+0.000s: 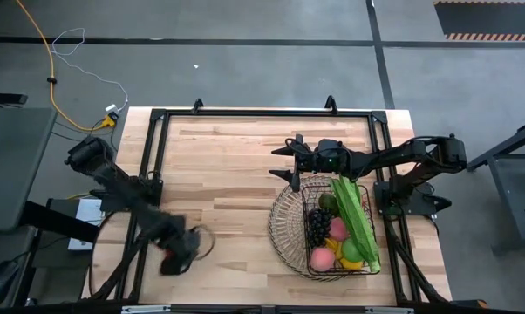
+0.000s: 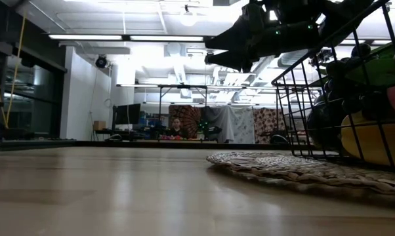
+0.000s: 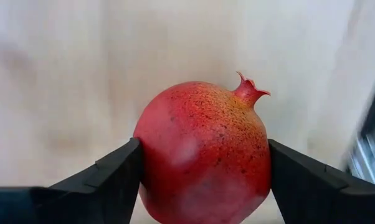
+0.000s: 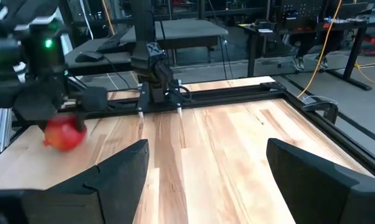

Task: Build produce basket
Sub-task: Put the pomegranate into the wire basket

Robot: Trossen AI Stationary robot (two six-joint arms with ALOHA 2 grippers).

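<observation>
Step in hand: pick-up of one more fruit for the basket. The left hand point(image 1: 177, 253) sits low over the near left part of the pale wooden desk point(image 1: 236, 166), its two dark fingers point(image 3: 106, 180) set on either side of a round red speckled pomegranate with a small crown point(image 3: 203, 149). In the left wrist view both fingers grip the fruit's flanks; the fruit is held just above the desk. The right hand point(image 1: 290, 161) hovers at the far rim of the dark wire basket point(image 1: 284, 228), fingers apart and holding nothing, as its own wrist view shows. The basket stands on a round woven mat point(image 2: 283, 167) at the near right of the desk, well apart from the pomegranate, and already carries long green leaves point(image 1: 357, 218), dark grapes point(image 1: 317, 225), pink peaches point(image 1: 323, 258) and some yellow and green pieces. Judgement: the task is well along. Next move calls for a carry of the round, smooth fruit across the desk to a free gap in the basket, clear of the right arm.
</observation>
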